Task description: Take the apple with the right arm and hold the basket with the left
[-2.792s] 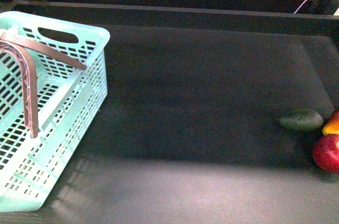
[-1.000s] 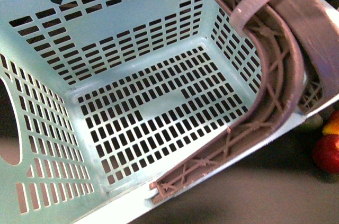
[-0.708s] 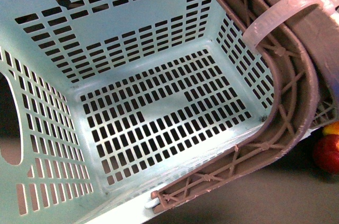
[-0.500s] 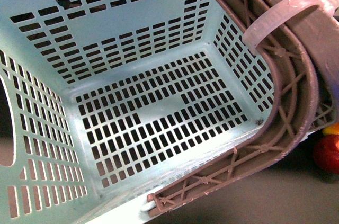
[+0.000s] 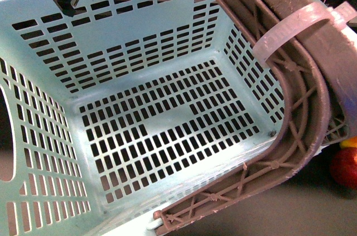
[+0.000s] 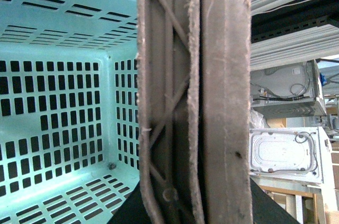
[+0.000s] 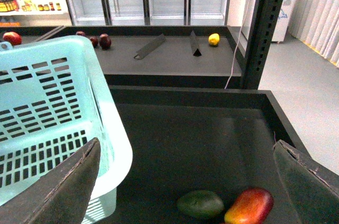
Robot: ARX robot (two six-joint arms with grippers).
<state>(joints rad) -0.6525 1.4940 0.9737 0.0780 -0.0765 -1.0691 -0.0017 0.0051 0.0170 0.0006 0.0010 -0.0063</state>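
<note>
The aqua basket [image 5: 139, 119] fills the front view, lifted and tilted with its open top toward the camera. Its brown-grey handle [image 5: 312, 80] with a white zip tie [image 5: 290, 29] crosses the right side. My left gripper [image 6: 196, 203] is shut on the handle [image 6: 212, 86], with the basket's inside [image 6: 53, 102] beside it. The red apple [image 5: 345, 168] shows at the right edge, partly hidden behind the basket. My right gripper [image 7: 185, 181] is open and empty above the dark bin floor. The apple is out of the right wrist view.
A dark green avocado [image 7: 200, 204] and an orange-yellow-and-red fruit [image 7: 249, 206] lie below my right gripper, right of the basket's rim [image 7: 114, 128]. A black post [image 7: 267, 23] stands at the bin's far right corner. A rear shelf holds dark red fruits [image 7: 100, 40] and a yellow one [image 7: 213, 38].
The basket has gone from resting at the left of the bin to hanging lifted and tilted close to the camera. In the last second it drifted slightly and still hides the avocado.
</note>
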